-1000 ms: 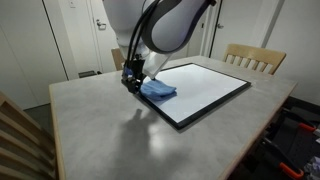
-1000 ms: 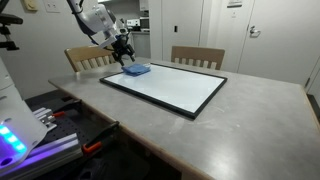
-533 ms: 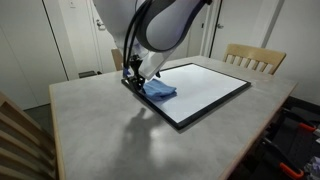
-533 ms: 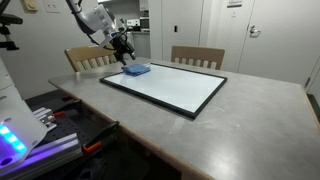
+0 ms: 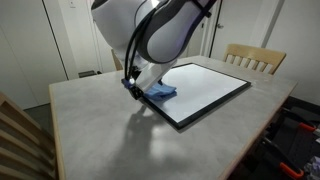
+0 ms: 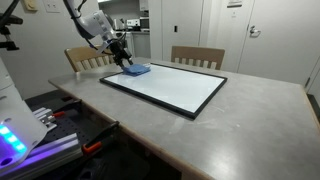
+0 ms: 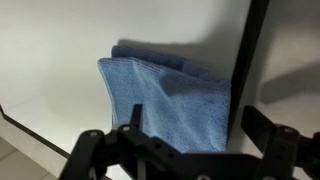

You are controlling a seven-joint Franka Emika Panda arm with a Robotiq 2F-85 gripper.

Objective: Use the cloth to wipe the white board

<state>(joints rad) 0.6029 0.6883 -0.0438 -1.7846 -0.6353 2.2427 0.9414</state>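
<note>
A folded blue cloth [image 5: 161,92] is seen lying on the white board [image 5: 207,85], close to one corner of its black frame, and the board itself is laid flat on a grey table [image 5: 95,125]. In both exterior views the gripper [image 5: 133,86] is held just above the table-side edge of the cloth, near that same corner; whether it touches the fabric cannot be told from them. In an exterior view the cloth [image 6: 136,70] is shown at the end of the white board [image 6: 170,88] nearest the arm, with the gripper [image 6: 122,50] poised over it and two wooden chairs [image 6: 196,57] pushed up to the far side of the table [image 6: 250,125]. In the wrist view the fingers [image 7: 88,148] are spread wide apart, nothing is clamped between them, and the cloth [image 7: 170,98] is framed in the gap, its folded layers stacked slightly askew. The black frame [image 7: 250,60] is seen running just beside the cloth's edge, with the white surface stretching away behind it.
</note>
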